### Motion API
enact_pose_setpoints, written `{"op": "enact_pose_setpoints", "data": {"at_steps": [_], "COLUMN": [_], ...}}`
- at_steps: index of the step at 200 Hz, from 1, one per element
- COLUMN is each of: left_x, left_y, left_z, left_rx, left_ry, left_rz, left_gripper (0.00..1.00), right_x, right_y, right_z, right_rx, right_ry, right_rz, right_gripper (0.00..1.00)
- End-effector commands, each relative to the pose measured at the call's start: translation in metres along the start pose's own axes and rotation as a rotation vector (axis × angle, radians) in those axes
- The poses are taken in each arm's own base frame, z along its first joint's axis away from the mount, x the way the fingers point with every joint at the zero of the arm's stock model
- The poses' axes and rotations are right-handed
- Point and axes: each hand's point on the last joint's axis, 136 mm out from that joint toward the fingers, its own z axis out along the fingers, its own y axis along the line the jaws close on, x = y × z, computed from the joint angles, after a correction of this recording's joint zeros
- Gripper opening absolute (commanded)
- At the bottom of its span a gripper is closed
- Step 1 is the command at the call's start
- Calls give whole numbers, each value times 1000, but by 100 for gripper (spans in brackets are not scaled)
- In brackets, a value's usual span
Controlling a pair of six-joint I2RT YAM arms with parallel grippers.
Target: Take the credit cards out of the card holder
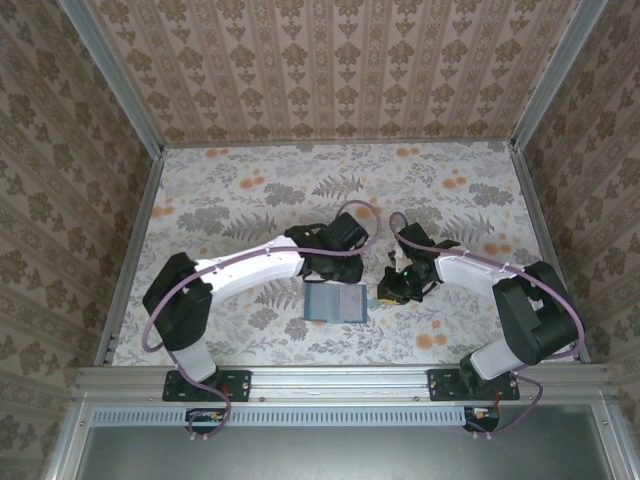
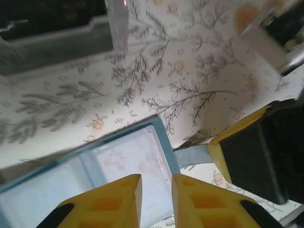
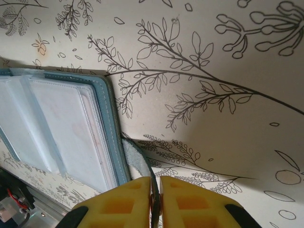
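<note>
The card holder [image 3: 71,118] is apparently anchored, its tab [image 3: 137,159] pinched by the right gripper [image 3: 155,184]. The left gripper [image 2: 156,184] is held above, slightly parted.

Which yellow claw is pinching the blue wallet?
The right gripper: its fingers are closed on the wallet's side flap. The left gripper has a gap between its fingers, over the clear pocket.

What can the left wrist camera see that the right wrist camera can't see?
Left wrist view: the left gripper, jaws slightly apart over the clear pocket. Right wrist view: thin red wires in the bottom corner. Both: the open card holder, the right gripper pinching its teal tab, and the flowery table.
</note>
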Motion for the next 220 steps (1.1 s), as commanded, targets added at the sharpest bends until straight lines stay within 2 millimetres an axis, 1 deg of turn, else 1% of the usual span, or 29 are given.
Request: {"op": "enact_pose_setpoints", "data": {"at_steps": [1, 20, 57, 86, 109, 150, 220], "left_x": [13, 23, 31, 38, 43, 51, 62], "left_y": [-12, -17, -26, -27, -23, -11, -1], "left_z": [16, 26, 39, 50, 55, 58, 65], "left_rx": [29, 39, 92, 105, 95, 41, 10], "left_ry": [52, 93, 128, 159, 178, 197, 228], "left_rz": [-80, -100, -141, -163, -180, -193, -213], "left_gripper": [25, 25, 27, 28, 28, 30, 31], "right_x": [1, 2, 3, 3, 3, 2, 3], "right_y": [-2, -3, -2, -2, -2, -2, -2], "right_z": [-4, -4, -4, -5, -5, -5, -6], "right_rx": [21, 22, 20, 20, 19, 18, 20], "right_ry": [8, 8, 9, 7, 5, 4, 7], "right_rz": [-11, -14, -16, -18, -17, -16, -21], "right_gripper": [14, 14, 14, 15, 15, 15, 17]}}
